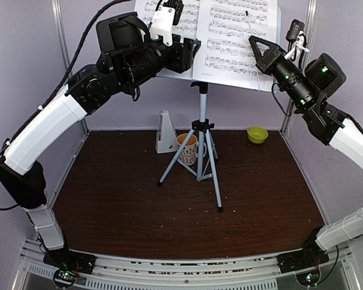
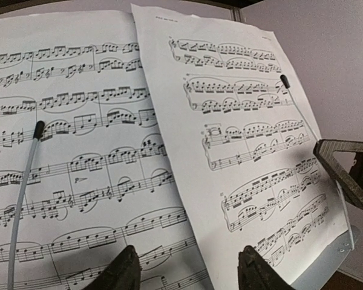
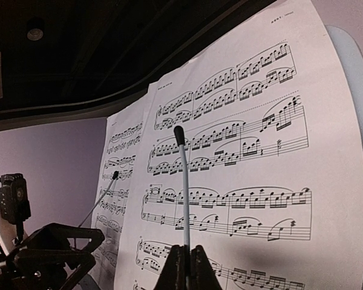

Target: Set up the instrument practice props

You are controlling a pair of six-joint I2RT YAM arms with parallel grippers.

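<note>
The pale music stand on its grey tripod (image 1: 201,151) stands at the back centre. Two printed sheet-music pages lie on its desk, the left page (image 2: 78,151) partly under the right page (image 2: 242,139). My left gripper (image 2: 190,269) is open and empty in front of the pages' lower overlap, also seen from above (image 1: 190,51). My right gripper (image 3: 187,249) is shut on the stand's thin white page-holder wire (image 3: 183,181), which lies over the right page (image 3: 260,181); from above, the gripper (image 1: 258,51) is at that page's right side. The white metronome (image 1: 166,133) stands on the table behind the tripod's left.
A patterned mug (image 1: 187,148) with an orange inside stands between the tripod legs. A small green bowl (image 1: 257,134) sits at the back right. A second page-holder wire (image 2: 24,199) lies over the left page. The stand's desk edge (image 2: 333,257) shows below the right page.
</note>
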